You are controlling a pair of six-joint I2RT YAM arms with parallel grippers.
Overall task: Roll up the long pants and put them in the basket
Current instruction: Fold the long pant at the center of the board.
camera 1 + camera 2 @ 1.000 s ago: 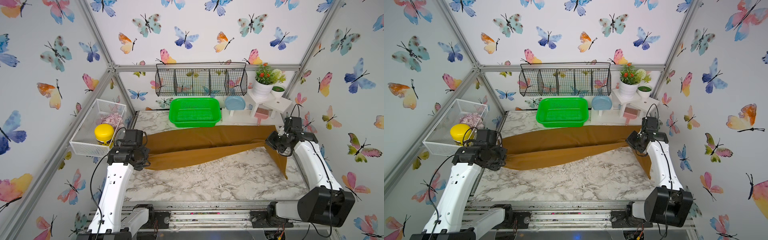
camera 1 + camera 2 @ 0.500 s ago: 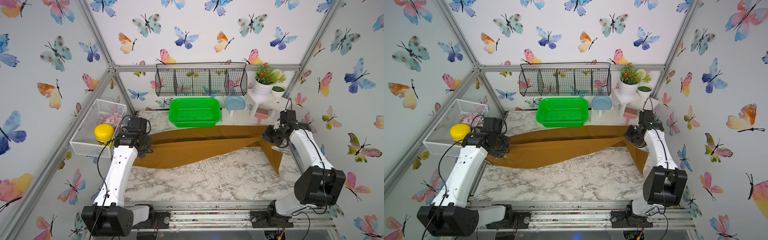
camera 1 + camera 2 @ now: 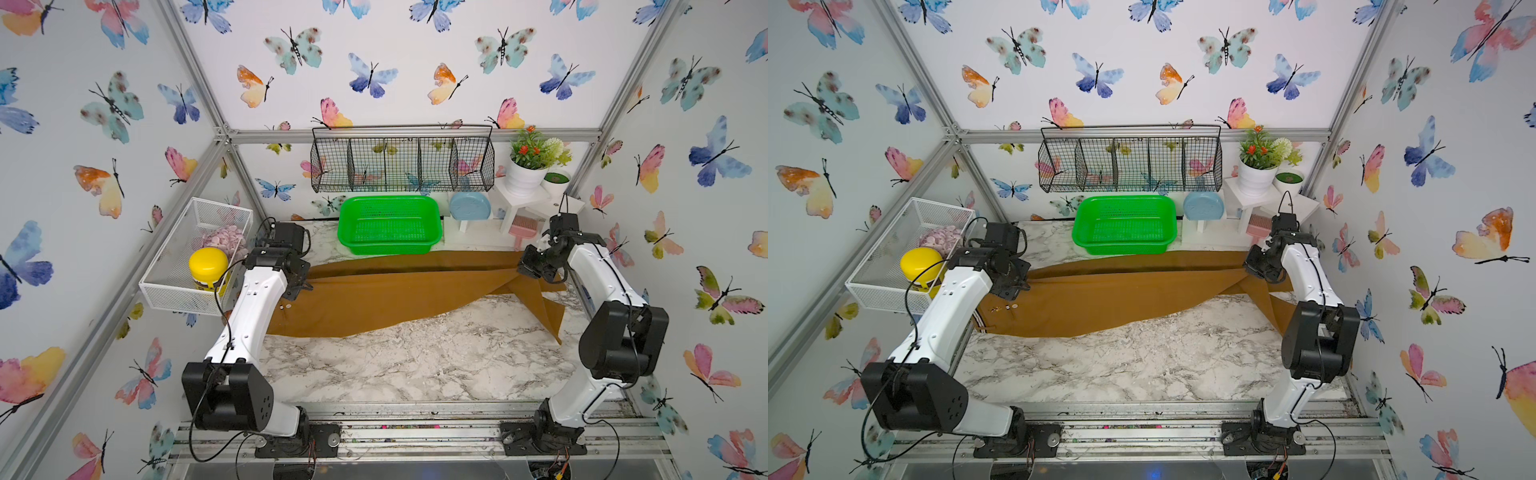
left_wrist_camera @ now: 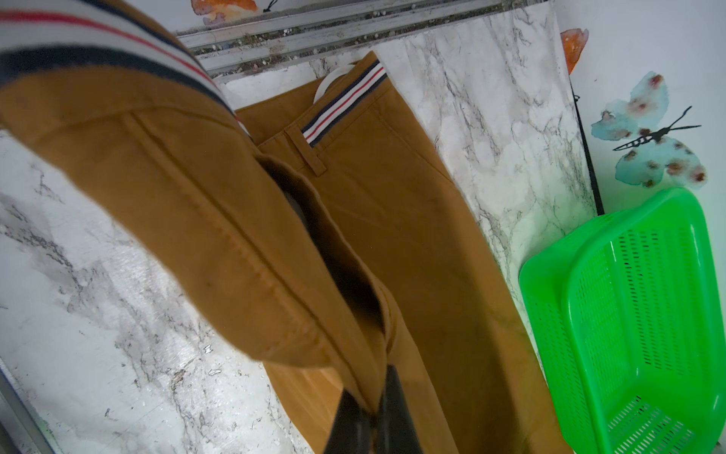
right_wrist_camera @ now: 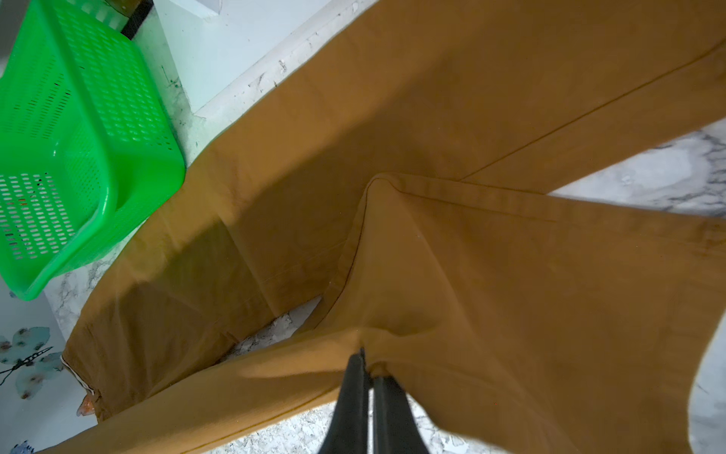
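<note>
- Table [image 3: 415, 365]: long pants [image 3: 374, 299] spread across its rear half, waist end to my left, leg ends to my right.
- My left gripper [image 3: 301, 286]: on the waist end, near the table's left edge.
- My right gripper [image 3: 536, 272]: on a leg end at the right edge. A fold of leg runs from it toward the front.
- Basket [image 3: 390, 246]: on the table at back centre, just behind the pants.
- Wire rack [image 3: 401, 164]: on the back wall, above the basket.
- Dish [image 3: 469, 205]: right of the basket, against the back wall.
- Stand [image 3: 515, 198]: back right corner, with a potted plant [image 3: 525, 174] on it.
- Wire tray [image 3: 178, 297]: on the left wall, with a jar [image 3: 208, 266] in it.
</note>
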